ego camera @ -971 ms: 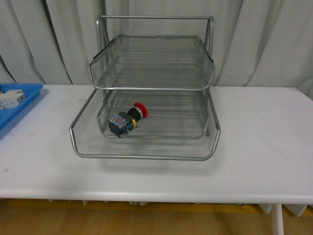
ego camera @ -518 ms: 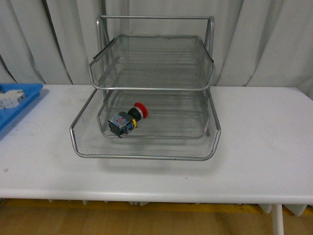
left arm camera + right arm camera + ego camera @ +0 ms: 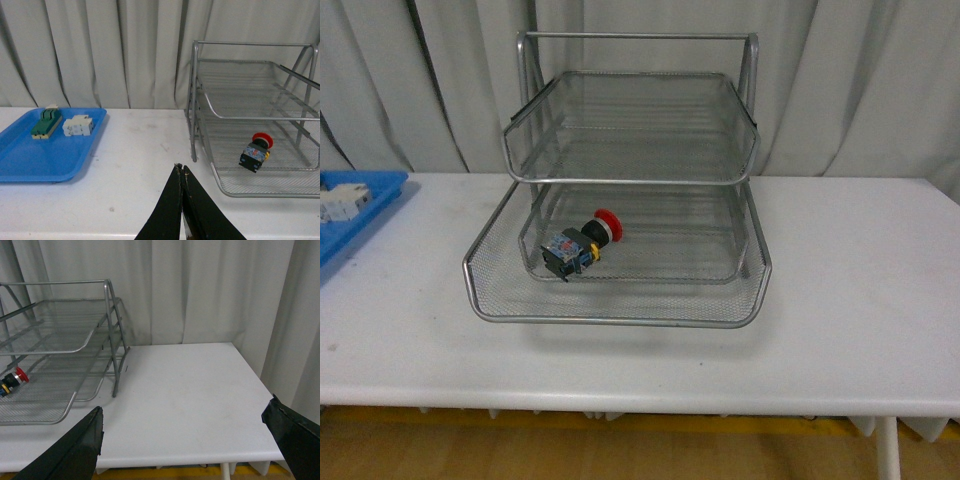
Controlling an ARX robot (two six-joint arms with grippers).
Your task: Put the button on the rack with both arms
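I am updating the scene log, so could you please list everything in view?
silver three-tier wire-mesh rack: one, silver, middle of the table.
red-capped push-button with yellow collar and dark body: one, lying in the rack below the top tier.
flat blue plastic tray: one, blue, on the table left of the rack.
green-and-cream block: one, in the blue tray.
white blocky component: one, in the blue tray beside the block.
white table: one.
pale curtain: backdrop.
left gripper: black, shut, empty.
right gripper: black, open, empty.
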